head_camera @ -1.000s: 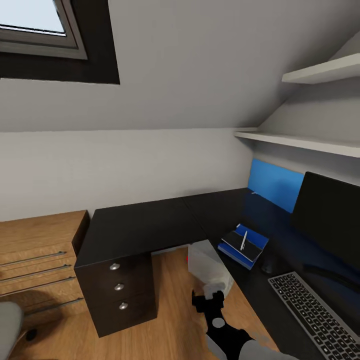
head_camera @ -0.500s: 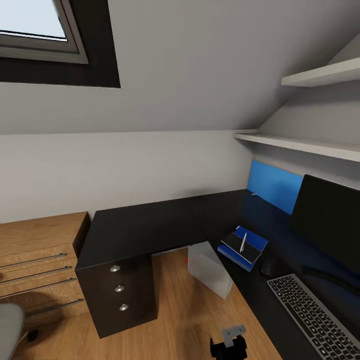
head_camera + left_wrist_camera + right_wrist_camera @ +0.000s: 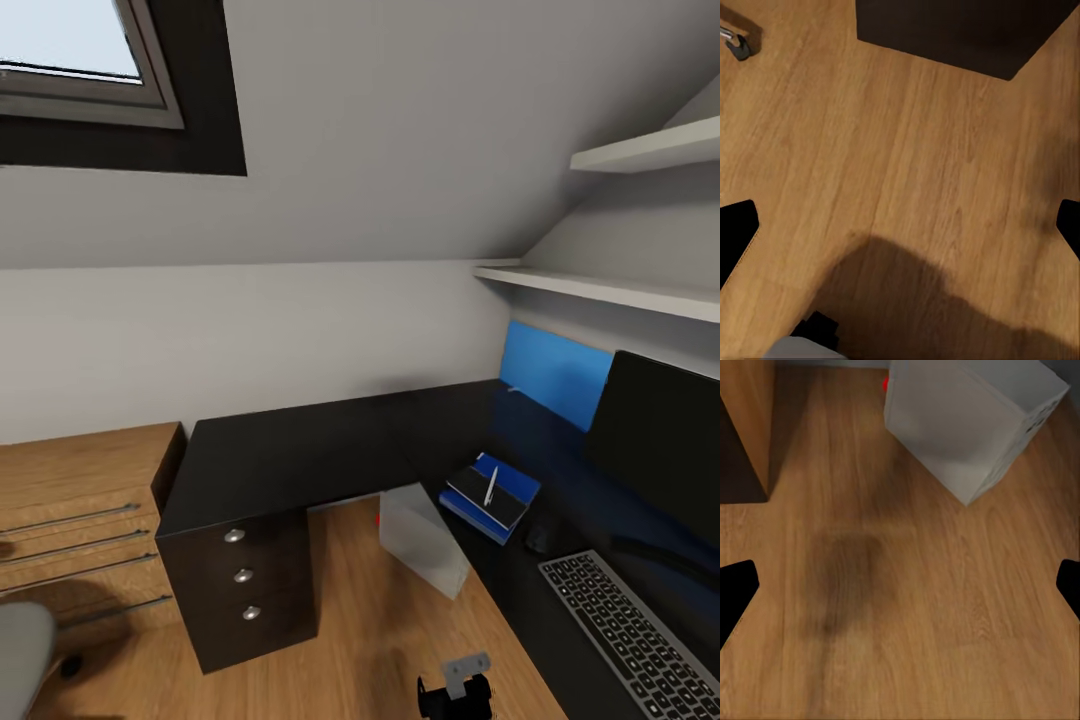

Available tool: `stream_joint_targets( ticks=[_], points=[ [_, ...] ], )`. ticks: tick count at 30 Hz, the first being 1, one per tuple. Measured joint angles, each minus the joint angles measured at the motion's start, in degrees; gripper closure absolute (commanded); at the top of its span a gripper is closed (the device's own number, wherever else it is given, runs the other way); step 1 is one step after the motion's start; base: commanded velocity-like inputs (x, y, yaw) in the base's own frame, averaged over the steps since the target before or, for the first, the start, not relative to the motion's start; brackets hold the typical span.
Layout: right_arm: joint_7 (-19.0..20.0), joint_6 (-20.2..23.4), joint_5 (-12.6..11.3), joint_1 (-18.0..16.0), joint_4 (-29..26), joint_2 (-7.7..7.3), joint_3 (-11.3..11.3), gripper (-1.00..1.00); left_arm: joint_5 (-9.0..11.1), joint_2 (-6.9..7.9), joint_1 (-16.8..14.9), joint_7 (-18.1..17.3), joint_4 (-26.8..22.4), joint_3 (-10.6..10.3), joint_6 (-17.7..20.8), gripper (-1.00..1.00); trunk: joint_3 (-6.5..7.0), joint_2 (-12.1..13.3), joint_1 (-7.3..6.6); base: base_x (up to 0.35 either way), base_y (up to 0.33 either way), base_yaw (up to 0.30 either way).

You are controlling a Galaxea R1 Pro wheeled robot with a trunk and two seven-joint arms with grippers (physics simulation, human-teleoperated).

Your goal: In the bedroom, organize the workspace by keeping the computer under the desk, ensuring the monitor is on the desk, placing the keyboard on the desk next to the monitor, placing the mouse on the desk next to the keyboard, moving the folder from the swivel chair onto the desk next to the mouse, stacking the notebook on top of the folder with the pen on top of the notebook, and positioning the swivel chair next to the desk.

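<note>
The black desk (image 3: 290, 450) runs in an L along the wall. On its right wing lies the blue folder (image 3: 468, 510) with the dark notebook (image 3: 500, 498) on it and the white pen (image 3: 489, 485) on top. Beside them sit the black mouse (image 3: 541, 540), the keyboard (image 3: 630, 630) and the monitor (image 3: 665, 445). The white computer (image 3: 420, 540) (image 3: 967, 420) stands on the floor by the desk's edge. A grey corner of the swivel chair (image 3: 20, 645) shows at the lower left. My right gripper (image 3: 455, 690) (image 3: 900, 585) hangs open over the floor, short of the computer. My left gripper (image 3: 900, 229) is open over bare floor.
The desk's black drawer unit (image 3: 240, 580) (image 3: 960, 30) stands on the wooden floor (image 3: 350, 620). A light wooden cabinet (image 3: 80, 520) is left of it. White shelves (image 3: 610, 285) and a blue wall panel (image 3: 555, 375) sit above the desk. A chair caster (image 3: 739, 45) is near the left gripper.
My right arm has drawn back from the computer and dropped to the bottom of the head view. The view itself has shifted slightly.
</note>
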Motion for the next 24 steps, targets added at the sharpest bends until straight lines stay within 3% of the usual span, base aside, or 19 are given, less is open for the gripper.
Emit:
stream_joint_targets(
  ticks=[5,12,18,22,24],
  points=[
    [0.0,-2.1,0.0,0.3,0.0,0.1,0.0,-1.0,-0.2,0.01,0.0,0.0,2.1,0.0,0.0,-1.0,0.0,0.0,0.0,0.0,0.0,0.265],
    [0.1,-11.1,0.0,2.2,0.0,0.18,0.0,-1.0,-0.3,-0.07,0.0,0.0,2.5,0.0,-0.1,-1.0,0.0,0.0,0.0,0.0,0.0,0.277],
    [0.1,-14.1,0.0,2.6,0.0,0.17,0.0,-1.0,-0.3,-0.08,0.0,0.0,2.5,-0.1,-0.1,-1.0,0.0,0.0,0.0,0.0,0.0,0.279],
    [-0.1,-18.0,1.3,3.5,0.0,0.13,0.0,-1.0,-0.3,-0.08,0.0,0.0,2.5,-0.1,-0.1,-1.0,0.0,0.0,0.0,0.0,0.0,0.282],
    [-0.3,-22.0,2.8,4.4,0.1,0.1,0.0,-1.0,-0.3,-0.08,0.0,0.0,2.5,-0.1,-0.1,-1.0,0.0,0.0,0.0,0.0,0.0,0.284]
  ],
)
